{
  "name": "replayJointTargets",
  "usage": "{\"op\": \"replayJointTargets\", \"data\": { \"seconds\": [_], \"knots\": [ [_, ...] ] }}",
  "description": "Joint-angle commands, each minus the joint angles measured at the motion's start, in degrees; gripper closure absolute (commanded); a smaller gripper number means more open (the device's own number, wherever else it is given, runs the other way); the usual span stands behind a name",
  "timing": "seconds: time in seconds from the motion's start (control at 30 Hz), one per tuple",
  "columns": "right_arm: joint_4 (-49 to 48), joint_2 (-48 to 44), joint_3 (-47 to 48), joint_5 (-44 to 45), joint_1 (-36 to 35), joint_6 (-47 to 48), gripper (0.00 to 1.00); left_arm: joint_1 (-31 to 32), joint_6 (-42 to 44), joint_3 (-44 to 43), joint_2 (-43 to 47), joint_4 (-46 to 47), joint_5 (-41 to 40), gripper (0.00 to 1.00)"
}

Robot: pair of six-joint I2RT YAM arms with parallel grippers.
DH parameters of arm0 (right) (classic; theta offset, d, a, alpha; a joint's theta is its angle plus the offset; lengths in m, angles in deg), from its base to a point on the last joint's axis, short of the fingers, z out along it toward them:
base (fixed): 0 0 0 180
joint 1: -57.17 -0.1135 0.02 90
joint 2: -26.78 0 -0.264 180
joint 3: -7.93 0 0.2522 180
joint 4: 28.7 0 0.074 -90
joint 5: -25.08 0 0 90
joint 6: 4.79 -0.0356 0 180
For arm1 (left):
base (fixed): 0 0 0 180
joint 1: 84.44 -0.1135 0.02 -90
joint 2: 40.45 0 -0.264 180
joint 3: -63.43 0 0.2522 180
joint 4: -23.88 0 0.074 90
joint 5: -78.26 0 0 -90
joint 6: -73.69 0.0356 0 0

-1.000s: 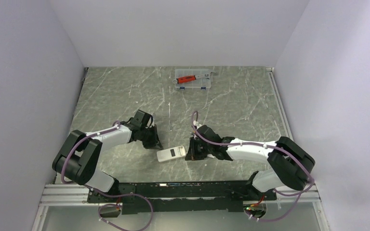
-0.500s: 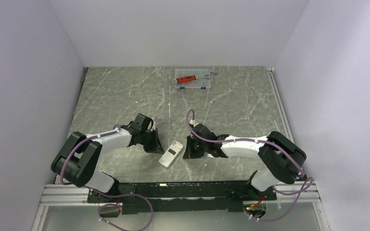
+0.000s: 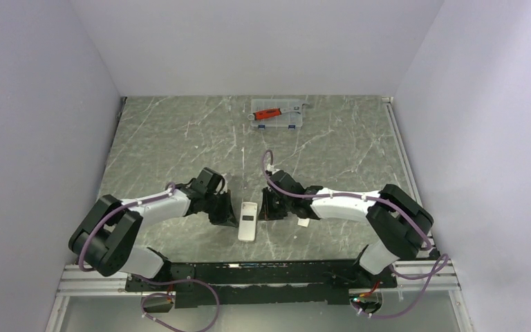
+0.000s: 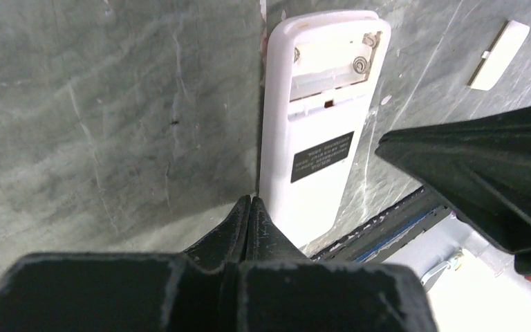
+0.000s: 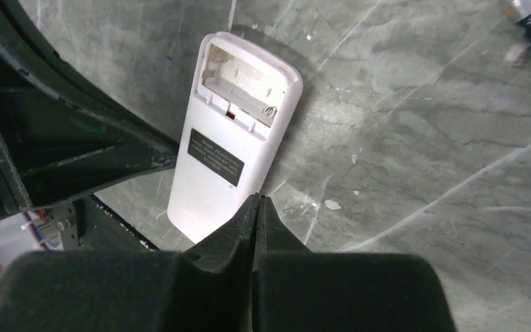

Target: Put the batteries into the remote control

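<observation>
Left gripper (image 4: 250, 202) — fingers pressed together, nothing held, tips against the left long edge of the remote control (image 4: 316, 124). The remote lies back-up between the two sets of fingertips, its battery recess uncovered at the end away from them. Right gripper (image 5: 256, 200) — fingers likewise closed on nothing, tips at the remote's right edge. Small white piece (image 4: 498, 45) lies just right of them.

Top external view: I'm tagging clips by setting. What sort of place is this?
Probably a robot lab test cell, not a home: plain pale walls box in a marbled table, two arms are bolted to a metal frame at its near edge, and the remote control lies back-up, battery bay open.
</observation>
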Motion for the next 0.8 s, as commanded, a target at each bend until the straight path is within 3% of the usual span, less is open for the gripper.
{"op": "replayJointTargets", "data": {
  "seconds": [0.0,0.27,0.63,0.77],
  "knots": [
    [5.1,-2.1,3.4,4.9,-0.2,3.3,0.99,0.5,-0.7,0.6,3.2,-1.4,-1.4,1.00],
    [13.2,-5.1,7.8,12.8,1.1,8.3,0.78,0.7,-0.8,0.6,5.4,-2.8,-1.9,1.00],
    [19.1,-5.1,13.0,17.2,6.5,15.2,0.64,0.7,0.3,-1.1,9.9,-9.2,-4.9,1.00],
    [21.1,-3.3,15.8,17.6,8.2,17.9,0.63,0.7,0.4,-1.7,11.8,-11.2,-5.7,0.88]
  ]
}}
